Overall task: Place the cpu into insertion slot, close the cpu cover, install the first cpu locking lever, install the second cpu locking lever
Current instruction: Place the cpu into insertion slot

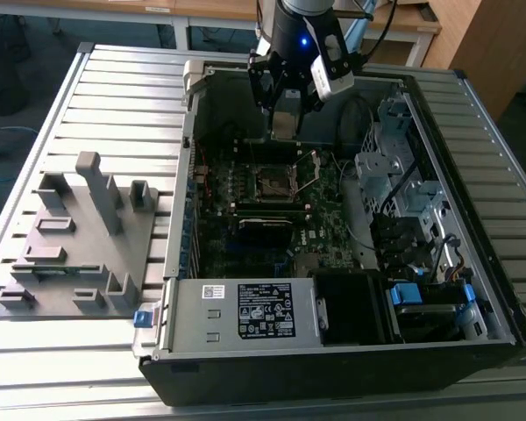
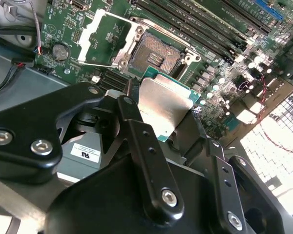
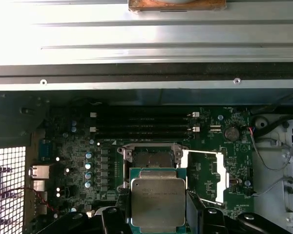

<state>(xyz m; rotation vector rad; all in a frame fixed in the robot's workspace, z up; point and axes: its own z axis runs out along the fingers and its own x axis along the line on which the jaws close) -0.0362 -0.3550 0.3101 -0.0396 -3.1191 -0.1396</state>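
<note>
My gripper (image 1: 285,116) hangs over the back of the open computer case, shut on the cpu (image 1: 285,124). In both wrist views the cpu (image 2: 165,102) (image 3: 157,202) is a silvery square plate on a green carrier, clamped between the two black fingers (image 2: 136,131). It is held above the board, just short of the insertion slot (image 2: 154,56) (image 3: 150,158) (image 1: 272,182). The slot is bare, with its dark contact field exposed. The cpu cover (image 2: 105,34) (image 3: 207,178) (image 1: 309,171) is swung open to the slot's side. I cannot tell the locking levers apart from the cover's thin metal edges.
A grey fixture plate (image 1: 79,237) with upright blocks lies on the slatted table at the exterior view's left. Inside the case are the power supply (image 1: 245,311), a metal drive cage (image 1: 394,167), loose cables (image 3: 273,146) and black memory slots (image 3: 141,124) beyond the slot.
</note>
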